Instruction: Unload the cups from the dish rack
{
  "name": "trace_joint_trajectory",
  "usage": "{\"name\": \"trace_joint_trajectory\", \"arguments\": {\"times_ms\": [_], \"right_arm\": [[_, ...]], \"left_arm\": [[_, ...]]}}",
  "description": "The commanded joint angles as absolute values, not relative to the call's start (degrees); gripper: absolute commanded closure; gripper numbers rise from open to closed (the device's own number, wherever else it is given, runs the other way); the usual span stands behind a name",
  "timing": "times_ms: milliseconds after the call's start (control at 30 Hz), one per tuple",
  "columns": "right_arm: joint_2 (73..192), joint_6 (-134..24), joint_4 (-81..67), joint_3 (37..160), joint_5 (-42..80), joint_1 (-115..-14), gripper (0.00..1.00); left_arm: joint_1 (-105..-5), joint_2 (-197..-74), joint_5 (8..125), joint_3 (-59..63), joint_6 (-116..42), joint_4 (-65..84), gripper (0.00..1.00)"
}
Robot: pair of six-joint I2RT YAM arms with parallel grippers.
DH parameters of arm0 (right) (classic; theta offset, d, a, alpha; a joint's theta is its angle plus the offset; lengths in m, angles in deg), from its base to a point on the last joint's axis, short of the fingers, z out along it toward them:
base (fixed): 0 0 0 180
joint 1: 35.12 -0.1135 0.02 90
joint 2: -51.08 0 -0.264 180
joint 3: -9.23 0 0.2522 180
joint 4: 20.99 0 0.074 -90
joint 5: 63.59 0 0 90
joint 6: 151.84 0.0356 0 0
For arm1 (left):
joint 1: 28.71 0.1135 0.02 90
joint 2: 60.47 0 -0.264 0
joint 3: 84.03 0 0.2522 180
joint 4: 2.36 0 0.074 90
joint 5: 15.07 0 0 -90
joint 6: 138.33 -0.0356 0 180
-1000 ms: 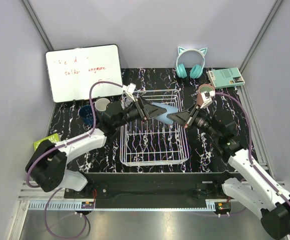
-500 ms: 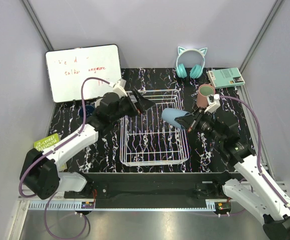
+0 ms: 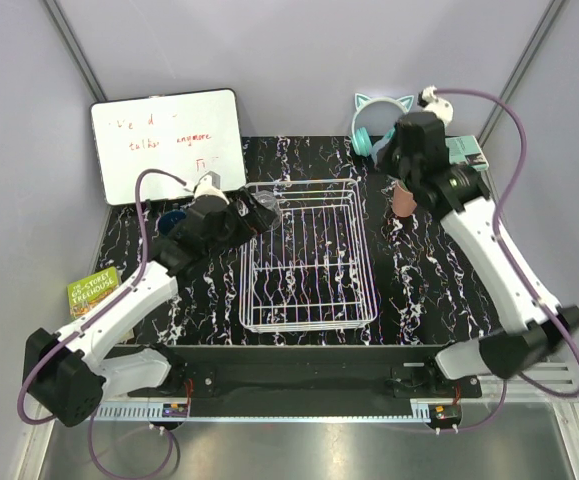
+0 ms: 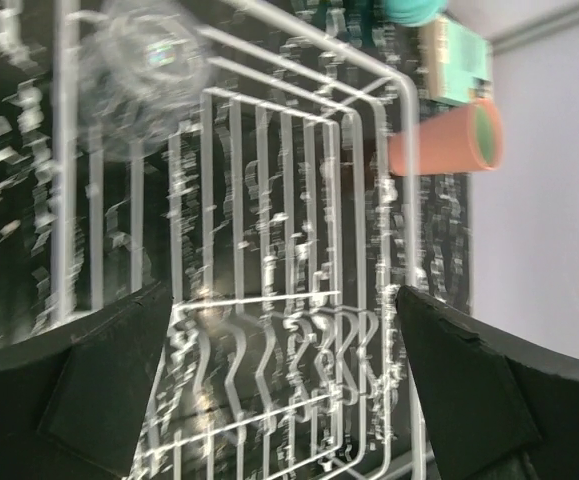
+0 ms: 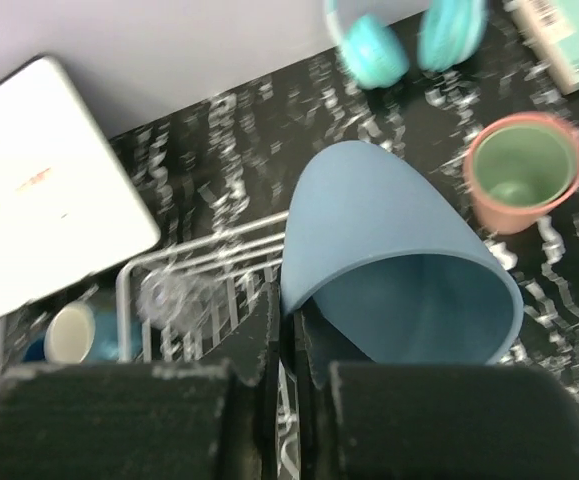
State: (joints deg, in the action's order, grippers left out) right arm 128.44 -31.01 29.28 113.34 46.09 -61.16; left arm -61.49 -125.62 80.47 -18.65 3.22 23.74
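Note:
The white wire dish rack (image 3: 309,325) stands mid-table. A clear glass (image 4: 144,70) sits at its back left corner and also shows in the right wrist view (image 5: 169,295). My left gripper (image 3: 251,216) is open and empty just left of that corner, its jaws wide apart over the rack (image 4: 299,300). My right gripper (image 5: 304,320) is raised high at the back right, shut on the rim of a light-blue tumbler (image 5: 389,250). A salmon-pink cup (image 3: 405,197), green inside (image 5: 522,170), stands upright right of the rack.
A dark blue mug (image 3: 174,222) and a cream cup (image 5: 69,335) stand left of the rack. A whiteboard (image 3: 166,143) leans at the back left. Teal headphones (image 3: 371,125) and a teal box (image 3: 466,152) lie at the back right. A green card (image 3: 94,290) lies far left.
My right gripper has taken the light-blue tumbler from my left gripper and carried it up and toward the back right. My left gripper has let go of it and drawn back to the rack's back left corner.

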Motion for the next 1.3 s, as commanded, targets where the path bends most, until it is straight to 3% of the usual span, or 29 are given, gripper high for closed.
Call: {"name": "trace_joint_trajectory", "arguments": {"times_ms": [0,200,500,1267], "right_arm": [[140.60,-30.38,40.31,130.26,54.63,-55.63,1.00],[154.85,-24.58,52.79,148.29,46.89,-47.08,1.00],[168.14,-24.31,64.22,164.92,45.48,-46.46,1.00],[164.90,-25.02,57.38,147.90,48.12,-45.41,1.00]], "left_arm": [[-61.58,-121.92,87.58,-20.17,4.93,31.60,0.01],[-61.58,-118.75,88.73,-22.37,5.37,34.51,0.01],[-61.58,-121.99,85.66,-22.72,5.46,35.39,0.01],[-61.58,-125.51,84.16,-22.81,5.55,36.27,0.01]]}}
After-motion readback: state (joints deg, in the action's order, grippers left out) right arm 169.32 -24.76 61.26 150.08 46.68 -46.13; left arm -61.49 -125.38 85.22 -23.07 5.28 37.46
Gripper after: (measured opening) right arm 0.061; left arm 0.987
